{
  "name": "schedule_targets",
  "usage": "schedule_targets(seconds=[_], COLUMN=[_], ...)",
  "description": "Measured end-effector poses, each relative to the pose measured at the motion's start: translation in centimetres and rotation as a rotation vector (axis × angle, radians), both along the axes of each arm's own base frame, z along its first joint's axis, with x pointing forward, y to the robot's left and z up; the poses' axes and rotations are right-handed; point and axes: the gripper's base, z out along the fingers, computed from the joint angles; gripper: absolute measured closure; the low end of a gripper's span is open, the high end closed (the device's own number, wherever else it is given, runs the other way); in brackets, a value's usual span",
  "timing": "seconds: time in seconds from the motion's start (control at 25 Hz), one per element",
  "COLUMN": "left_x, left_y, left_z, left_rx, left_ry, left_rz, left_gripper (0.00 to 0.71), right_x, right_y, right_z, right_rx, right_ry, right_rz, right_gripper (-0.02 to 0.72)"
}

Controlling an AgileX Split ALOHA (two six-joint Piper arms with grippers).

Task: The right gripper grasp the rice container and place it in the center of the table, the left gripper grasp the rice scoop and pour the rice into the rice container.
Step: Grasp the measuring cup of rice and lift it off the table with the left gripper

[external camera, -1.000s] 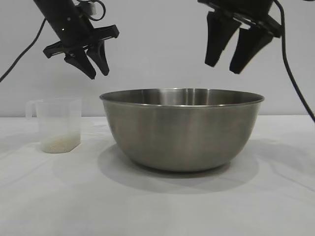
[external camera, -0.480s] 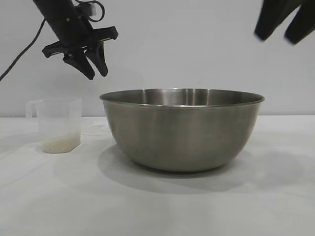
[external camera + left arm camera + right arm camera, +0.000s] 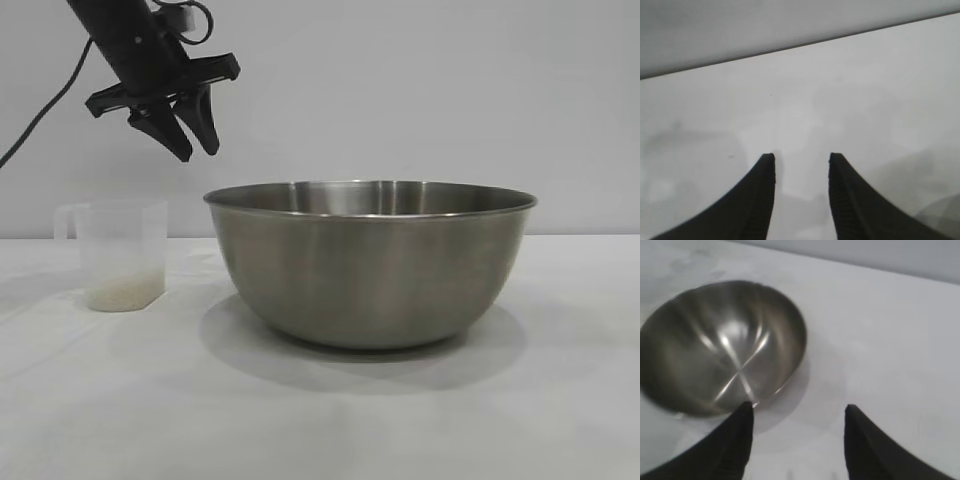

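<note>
Rice container [image 3: 370, 265]: standing mid-table [image 3: 320, 420], empty per right wrist view.
Rice scoop [image 3: 118, 255]: resting left of it, showing only outside, holding rice [image 3: 122, 292].
Left gripper [image 3: 192, 140]: hovering above scoop, fingers apart, empty.
Right gripper [image 3: 797, 412]: appearing only in its wrist view, gaping, empty.

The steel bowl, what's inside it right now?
Nothing: the right wrist view shows the rice container with a bare, shiny interior. The rice sits in the rice scoop beside it. The exterior view's near wall hides the inside.
</note>
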Motion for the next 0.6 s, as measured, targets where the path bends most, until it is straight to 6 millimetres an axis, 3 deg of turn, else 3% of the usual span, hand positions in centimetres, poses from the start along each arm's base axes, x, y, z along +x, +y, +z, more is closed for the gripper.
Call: schedule_targets(seconds=[0.12, 0.28, 0.4, 0.6], left_x=[0.0, 0.0, 0.0, 0.0], left_y=[0.0, 0.0, 0.0, 0.0], left_z=[0.0, 0.0, 0.0, 0.0], left_rx=[0.000, 0.000, 0.000, 0.000], left_ry=[0.000, 0.000, 0.000, 0.000], left_rz=[0.000, 0.000, 0.000, 0.000], left_gripper=[0.494, 0.494, 0.494, 0.494], right_x=[-1.6, -2.7, -4.3, -9.1], right_y=[-0.5, -2.5, -3.4, -5.0], right_z=[0.7, 1.8, 2.9, 4.2], right_rx=[-0.066, -0.195, -0.165, -0.066], right_ry=[0.076, 0.185, 0.112, -0.057], right_rz=[0.045, -0.106, -0.165, -0.188], right_gripper=[0.326, 0.326, 0.326, 0.326])
